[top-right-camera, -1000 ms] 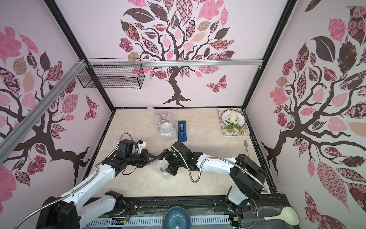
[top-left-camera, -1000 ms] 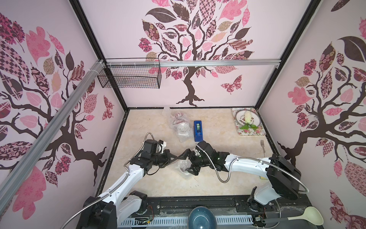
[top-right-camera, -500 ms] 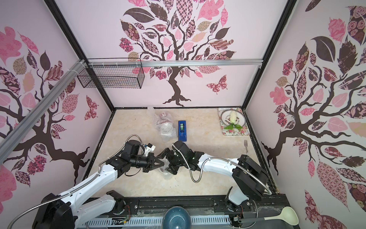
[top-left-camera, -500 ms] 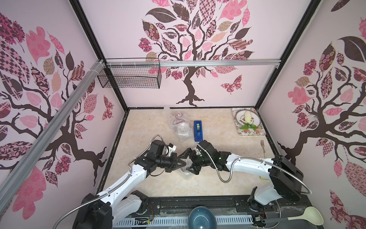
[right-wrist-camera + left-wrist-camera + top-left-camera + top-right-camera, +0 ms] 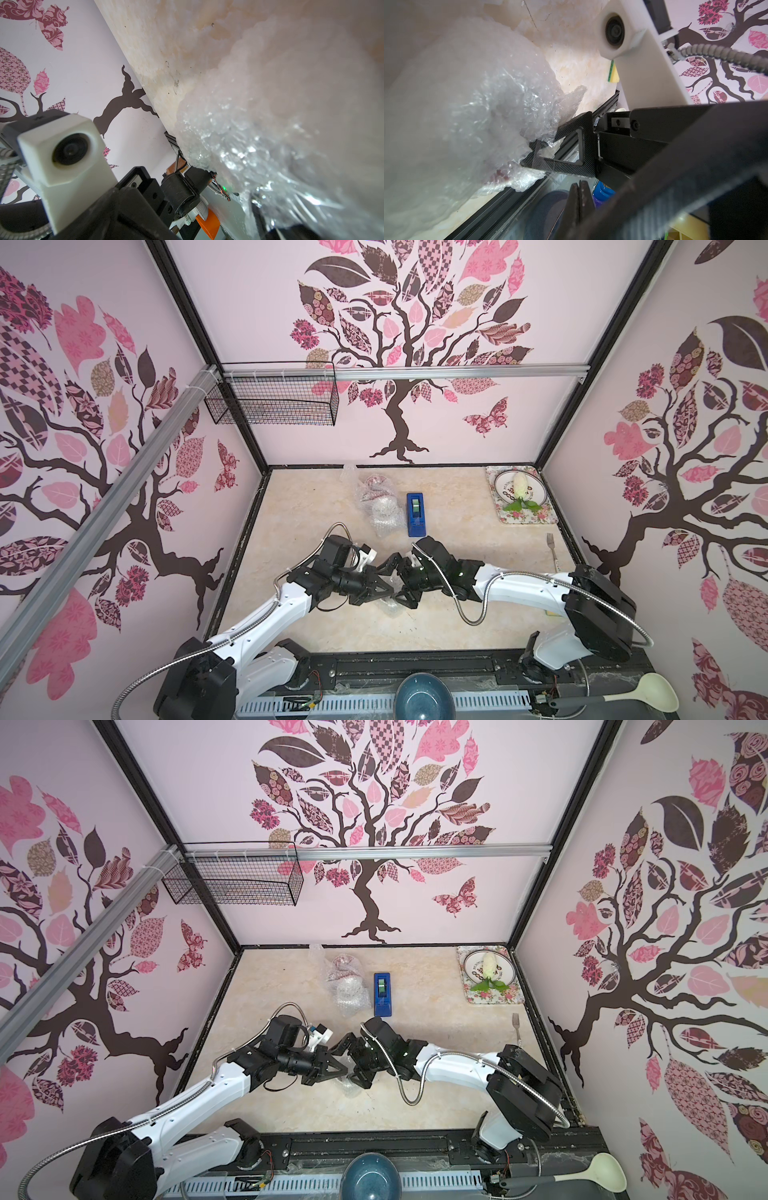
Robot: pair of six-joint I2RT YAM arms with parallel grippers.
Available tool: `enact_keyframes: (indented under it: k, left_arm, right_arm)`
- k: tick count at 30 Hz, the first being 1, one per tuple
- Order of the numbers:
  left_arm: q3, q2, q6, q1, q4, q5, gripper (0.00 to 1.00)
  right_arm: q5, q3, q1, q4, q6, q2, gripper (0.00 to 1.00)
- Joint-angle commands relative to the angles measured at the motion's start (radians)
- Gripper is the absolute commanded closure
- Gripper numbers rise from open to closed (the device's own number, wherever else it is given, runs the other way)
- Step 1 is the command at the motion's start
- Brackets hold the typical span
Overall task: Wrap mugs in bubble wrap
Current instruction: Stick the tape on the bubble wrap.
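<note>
Both arms are reaching low over the tabletop (image 5: 374, 635) toward its near middle, with the forearms angling inward so the two wrists are almost meeting head-on. The left gripper (image 5: 384, 590) is pointing at the right arm, and its fingers (image 5: 584, 197) are pressing flat together with nothing visible between them. The right gripper (image 5: 398, 581) is facing it with its fingers (image 5: 587, 145) spreading wide. One of them is lying against the crumpled edge of the bubble wrap (image 5: 477, 104), though I cannot tell whether it is gripping. That bubble wrap is lying bundled on the tabletop right under the two grippers, and a reddish patch is showing through it. More wrapped bundles (image 5: 384, 510) are sitting toward the back, just beside the blue tape dispenser (image 5: 414, 514).
</note>
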Motion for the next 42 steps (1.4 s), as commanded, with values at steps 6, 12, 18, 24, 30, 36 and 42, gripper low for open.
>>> enact_keyframes:
  k: [6,12,18,24,30,36,42]
  left_arm:
    - [-0.038,0.036,-0.046,-0.004,0.152,0.015,1.0]
    - [-0.04,0.088,0.064,-0.01,0.07,0.089,0.94]
    - [-0.042,0.123,0.096,-0.015,0.053,0.069,0.9]
    - [-0.059,0.169,0.146,-0.076,0.018,0.042,0.89]
    - [-0.055,0.178,0.177,-0.098,-0.026,0.001,0.89]
    - [-0.036,0.161,0.174,-0.107,-0.077,-0.033,0.91]
    - [0.024,0.195,0.256,-0.111,-0.248,-0.123,0.91]
  right_arm:
    - [0.054,-0.048,0.014,-0.004,0.225,-0.022,0.0]
    - [0.046,-0.041,0.014,-0.007,0.205,-0.02,0.0]
    - [0.046,-0.044,0.013,-0.003,0.204,-0.021,0.0]
    - [0.038,-0.035,0.014,-0.001,0.198,-0.009,0.0]
    - [0.04,-0.036,0.013,0.007,0.203,-0.004,0.0]
    - [0.037,-0.023,0.014,-0.001,0.2,0.001,0.0]
    - [0.042,-0.02,0.014,0.003,0.202,0.004,0.0]
